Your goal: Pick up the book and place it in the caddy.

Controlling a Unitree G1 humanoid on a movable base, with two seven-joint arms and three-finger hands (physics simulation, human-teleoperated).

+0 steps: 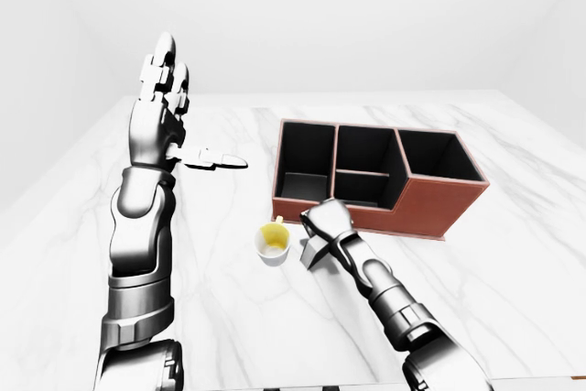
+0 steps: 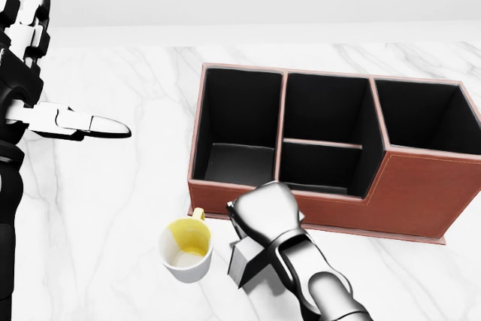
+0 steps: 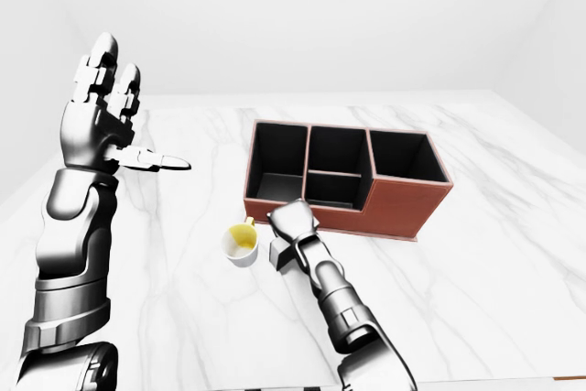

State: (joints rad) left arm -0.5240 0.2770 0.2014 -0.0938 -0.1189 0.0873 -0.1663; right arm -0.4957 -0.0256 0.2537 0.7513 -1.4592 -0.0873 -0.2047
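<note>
Book (image 2: 242, 261) sat under my right hand, just right of the mug and touching-close to the caddy's lower left corner in the head view. Going left to right: my left hand (image 1: 163, 107) was raised well clear of the marble tabletop (image 2: 113, 208), fingers spread and released. The yellow-lined mug (image 2: 186, 252) stood upright beside the book. My right hand (image 2: 265, 214) had its fingers clenched round the book's top. The brown caddy (image 2: 421, 193) lay at right, compartments dark.
</note>
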